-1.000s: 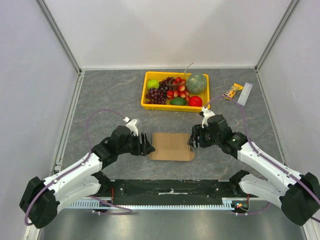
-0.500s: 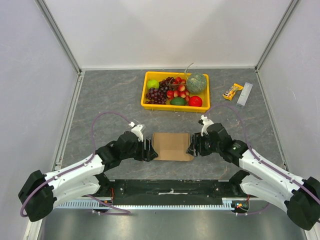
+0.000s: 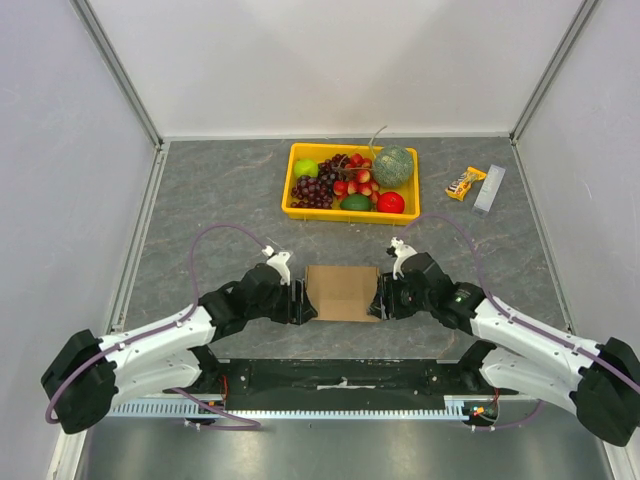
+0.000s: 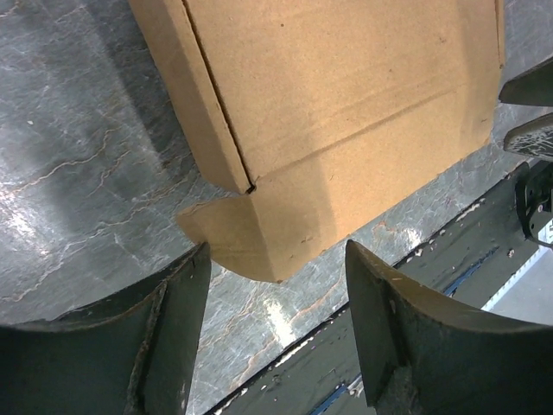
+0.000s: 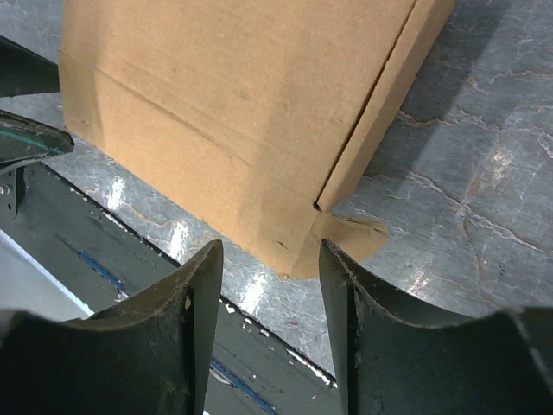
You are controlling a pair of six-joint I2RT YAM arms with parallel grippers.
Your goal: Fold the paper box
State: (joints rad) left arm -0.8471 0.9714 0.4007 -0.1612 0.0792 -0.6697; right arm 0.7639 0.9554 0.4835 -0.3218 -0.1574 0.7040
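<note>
The paper box (image 3: 342, 292) is a plain brown cardboard box lying flat near the table's front edge, between my two grippers. My left gripper (image 3: 303, 303) is open at the box's left end; in the left wrist view the box (image 4: 346, 112) has a rounded flap at its near corner just ahead of my open fingers (image 4: 186, 311). My right gripper (image 3: 381, 300) is open at the box's right end; in the right wrist view the box (image 5: 233, 104) shows a small flap sticking out at its near corner between my fingers (image 5: 203, 294). Neither gripper holds the box.
A yellow tray (image 3: 298, 210) with grapes, a melon, a tomato and other fruit stands at the back. A snack packet (image 3: 465, 183) and a clear strip (image 3: 490, 188) lie at the back right. The black base rail (image 3: 340, 378) runs just in front of the box.
Both grippers have moved inward and toward the near edge, closing in on the box's two ends. The box has stayed in place and kept its shape.
</note>
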